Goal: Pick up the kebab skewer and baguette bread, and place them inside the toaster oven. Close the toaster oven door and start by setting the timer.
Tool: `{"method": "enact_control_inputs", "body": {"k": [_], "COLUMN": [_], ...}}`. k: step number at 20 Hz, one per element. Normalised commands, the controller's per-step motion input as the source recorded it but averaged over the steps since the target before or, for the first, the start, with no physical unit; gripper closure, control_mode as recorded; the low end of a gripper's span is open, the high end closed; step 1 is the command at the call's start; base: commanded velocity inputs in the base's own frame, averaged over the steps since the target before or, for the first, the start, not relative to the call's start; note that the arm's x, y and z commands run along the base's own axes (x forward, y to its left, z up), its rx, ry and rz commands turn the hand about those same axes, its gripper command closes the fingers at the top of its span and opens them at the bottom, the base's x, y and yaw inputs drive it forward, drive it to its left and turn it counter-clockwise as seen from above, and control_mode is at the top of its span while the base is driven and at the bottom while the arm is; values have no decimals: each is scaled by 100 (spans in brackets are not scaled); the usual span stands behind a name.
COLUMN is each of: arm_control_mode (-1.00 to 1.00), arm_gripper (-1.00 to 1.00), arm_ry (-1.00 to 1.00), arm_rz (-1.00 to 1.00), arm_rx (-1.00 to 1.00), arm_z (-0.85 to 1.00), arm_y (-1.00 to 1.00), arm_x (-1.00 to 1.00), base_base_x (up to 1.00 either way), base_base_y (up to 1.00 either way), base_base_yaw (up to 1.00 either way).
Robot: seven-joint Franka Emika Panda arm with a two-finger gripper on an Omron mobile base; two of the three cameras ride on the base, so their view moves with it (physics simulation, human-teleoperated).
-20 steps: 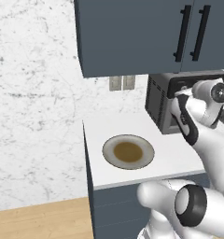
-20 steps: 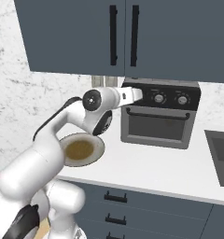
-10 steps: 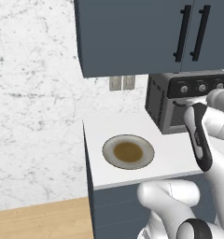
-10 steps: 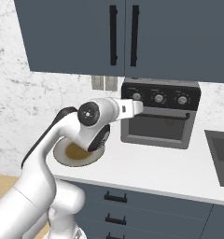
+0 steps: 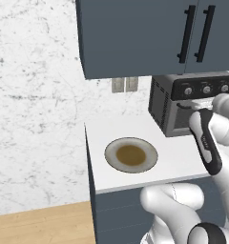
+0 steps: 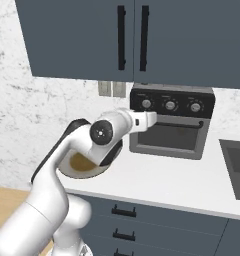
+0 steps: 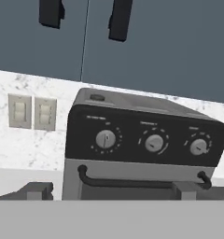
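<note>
Hand view puts the toaster oven (image 7: 146,154) centre frame with its three knobs facing me, my gripper (image 7: 109,189) jaws spread wide, presumably lined up for the door handle.

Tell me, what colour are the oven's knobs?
The knobs on the toaster oven are silver-grey, clearest in the hand view.
</note>
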Motion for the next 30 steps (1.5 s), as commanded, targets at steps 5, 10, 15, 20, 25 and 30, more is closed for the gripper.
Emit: {"method": "enact_control_inputs", "body": {"k": [5, 10, 15, 20, 25, 30], "arm_control_mode": [-100, -100, -100, -100, -100, -100], "arm_gripper": [-100, -100, -100, -100, -100, -100], "arm_ry": [-5, -1, 0, -6, -12, -10], "arm_rz": [3, 3, 0, 0, 0, 0], "arm_rx": [0, 0, 0, 0, 0, 0], "arm_z": [0, 0, 0, -10, -22, -4], "arm_y": [-1, 0, 0, 0, 0, 0], "arm_x": [0, 1, 10, 23, 29, 21], "base_base_x": [0, 0, 0, 0, 0, 0], "base_base_y": [0, 0, 0, 0, 0, 0], "base_base_yaw": [0, 0, 0, 0, 0, 0]}}
